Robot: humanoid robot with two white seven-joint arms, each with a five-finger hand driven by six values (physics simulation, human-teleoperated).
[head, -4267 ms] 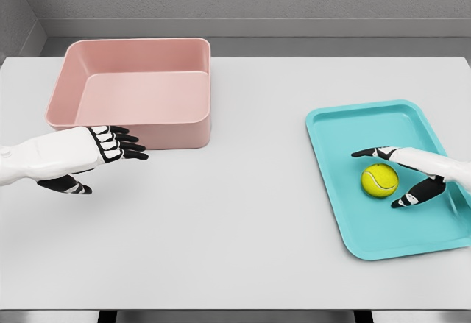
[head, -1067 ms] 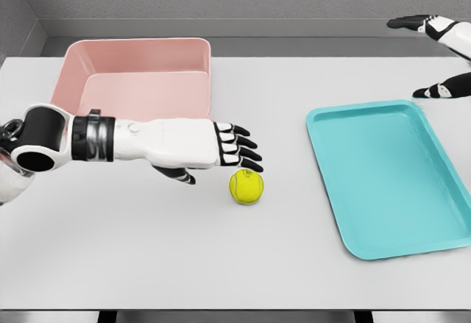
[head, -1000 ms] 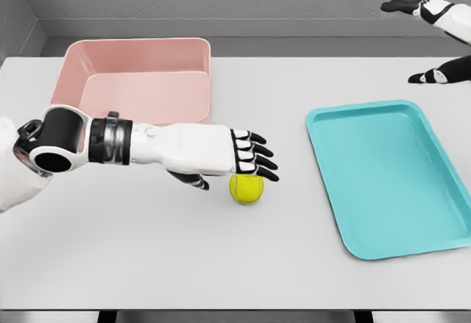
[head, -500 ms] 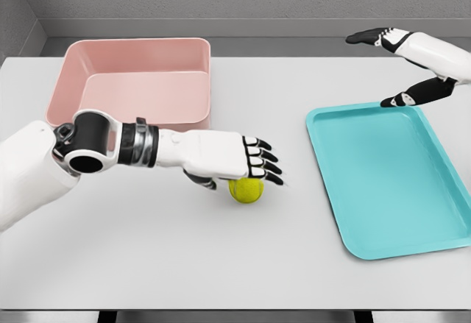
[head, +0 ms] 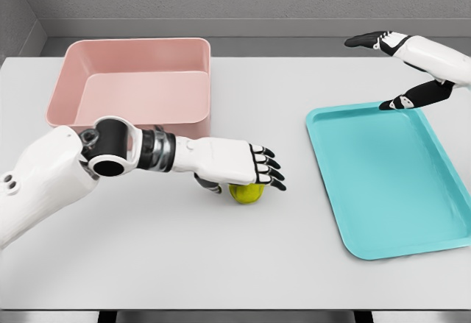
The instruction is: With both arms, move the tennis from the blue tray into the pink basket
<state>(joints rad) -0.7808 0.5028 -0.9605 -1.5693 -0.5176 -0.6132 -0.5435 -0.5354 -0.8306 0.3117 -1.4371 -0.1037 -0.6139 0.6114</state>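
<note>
The yellow-green tennis ball [head: 247, 195] lies on the white table, between the pink basket [head: 129, 44] and the blue tray [head: 386, 190], which holds nothing. My left hand [head: 249, 178] lies low over the ball, covering its top. Its fingers [head: 266, 168] stretch out past the ball and the thumb sits at the ball's left side; they are not curled around it, so the hand is open. My right hand [head: 377, 73] hovers open above the tray's far edge, at the upper right.
The pink basket stands at the back left, its front wall just behind my left forearm [head: 158, 151]. The tray takes up the right side of the table. A grey wall runs behind the table's far edge.
My left hand has sunk lower onto the ball, hiding more of it, and the arm has come further in. The right hand has hardly moved in the last half second.
</note>
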